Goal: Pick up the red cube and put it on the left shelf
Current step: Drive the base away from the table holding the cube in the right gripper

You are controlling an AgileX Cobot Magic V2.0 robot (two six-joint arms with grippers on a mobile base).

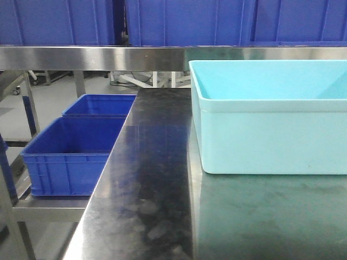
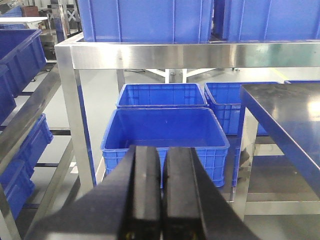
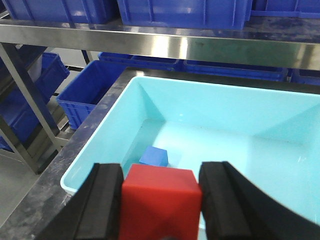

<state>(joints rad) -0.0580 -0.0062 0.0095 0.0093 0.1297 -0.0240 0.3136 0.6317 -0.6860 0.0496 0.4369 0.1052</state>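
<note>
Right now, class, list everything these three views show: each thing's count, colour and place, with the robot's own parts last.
red cube: one, red, held above the tub's near rim
blue cube: one, blue, on the tub floor
tub: one, pale cyan, on the table
table: one, dark top, steel frame
crates: two, blue, low at the table's left; more blue ones on the rack's upper tier
rack: steel, behind and left of the table
left gripper: one, black, shut, empty
right gripper: one, black, shut on the red cube

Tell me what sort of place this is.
Probably a warehouse or factory storage area: a stainless-steel rack loaded with big blue crates, and a steel table carrying a pale cyan tub.
</note>
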